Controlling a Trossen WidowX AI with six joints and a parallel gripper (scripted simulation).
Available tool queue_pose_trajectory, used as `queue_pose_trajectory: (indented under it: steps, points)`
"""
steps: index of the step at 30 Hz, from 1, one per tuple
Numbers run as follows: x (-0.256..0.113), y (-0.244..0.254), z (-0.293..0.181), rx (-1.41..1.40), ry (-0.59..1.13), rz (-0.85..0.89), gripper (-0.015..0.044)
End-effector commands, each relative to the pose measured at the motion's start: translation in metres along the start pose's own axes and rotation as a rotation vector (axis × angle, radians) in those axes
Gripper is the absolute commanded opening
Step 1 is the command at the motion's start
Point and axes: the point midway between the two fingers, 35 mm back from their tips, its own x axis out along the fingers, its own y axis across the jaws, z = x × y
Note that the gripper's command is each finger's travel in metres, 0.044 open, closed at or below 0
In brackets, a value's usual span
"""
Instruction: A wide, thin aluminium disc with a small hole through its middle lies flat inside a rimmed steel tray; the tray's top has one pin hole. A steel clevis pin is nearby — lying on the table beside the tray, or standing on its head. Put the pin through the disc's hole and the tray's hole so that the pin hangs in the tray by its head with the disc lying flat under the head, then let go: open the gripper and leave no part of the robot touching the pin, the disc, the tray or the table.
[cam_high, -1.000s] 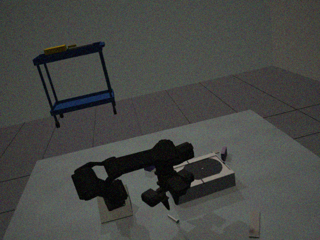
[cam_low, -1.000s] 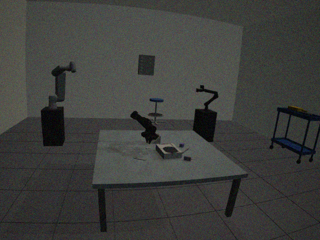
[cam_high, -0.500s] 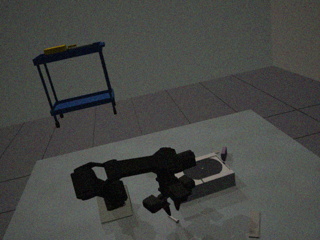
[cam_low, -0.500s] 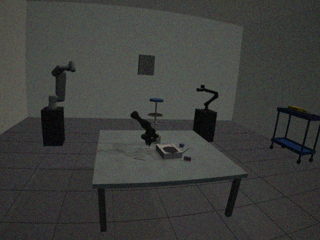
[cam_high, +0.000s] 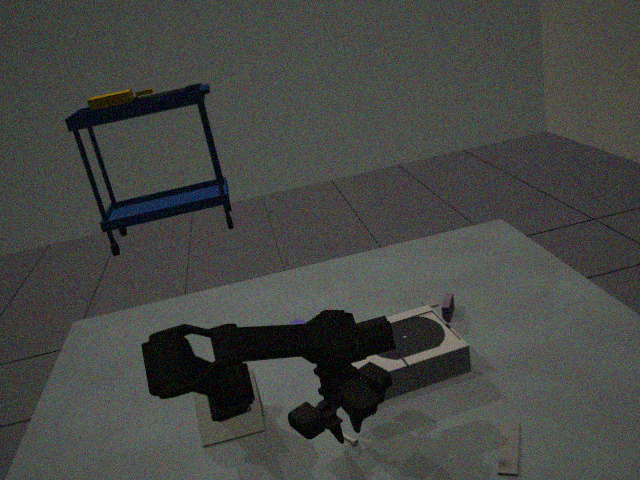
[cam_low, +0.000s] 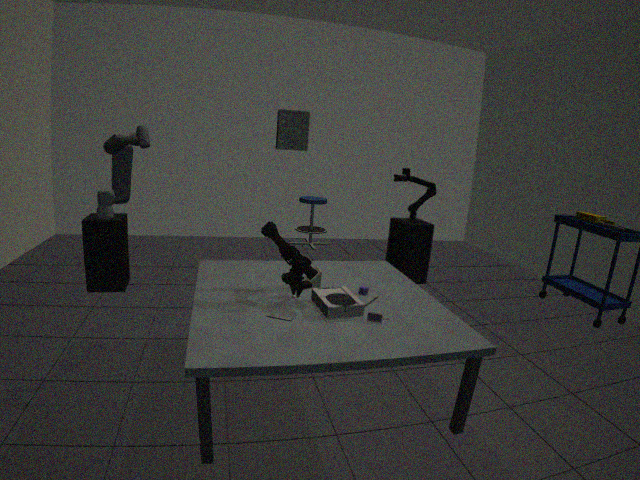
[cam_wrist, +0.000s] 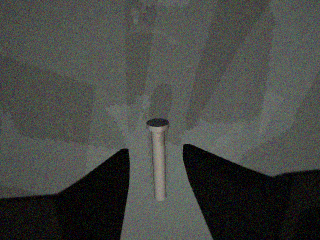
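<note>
Blue metal on the utility cart (cam_high: 164, 205) (cam_low: 586, 294) stands out in my top view, yellow items on its upper shelf; I can't read any lettering. Nearer, the dark grey disc (cam_high: 421, 335) (cam_low: 341, 299) lies flat in the pale, boxy tray (cam_high: 434, 373) (cam_low: 338, 311), round and smooth, a tiny bright spot at its middle. My black, angular arm (cam_high: 268, 343) (cam_low: 292, 255) reaches past it, and the clevis pin (cam_high: 351, 441) (cam_wrist: 159, 165) is on the table (cam_high: 206, 310) (cam_low: 330, 341), beside the tray, right by the fingertips.

Over to the exterior: the tabletop is pale and matte, with a purple block (cam_low: 363, 290) near the tray, and a blue-seated stool (cam_low: 312, 199) stands against the far side of the room.

Now the wrist: the pin's a slim, pale cylinder with a wider, dark-topped round head. My gripper (cam_high: 349, 437) (cam_low: 295, 295) (cam_wrist: 156, 153) is partly open, black tapered fingers either side of the shank, visible gaps both sides, holding nothing.
</note>
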Motion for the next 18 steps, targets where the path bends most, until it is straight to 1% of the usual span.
queue_pose_trajectory:
  steps: [1,15,18]
  points:
    - [0.0077,-0.0015,-0.0006,-0.004,-0.002,-0.005,0.0160]
    - [0.0101,-0.0017,-0.0007,-0.004,-0.002,-0.005,0.0160]
    - [0.0101,-0.0017,-0.0007,-0.004,-0.002,-0.005,0.0081]
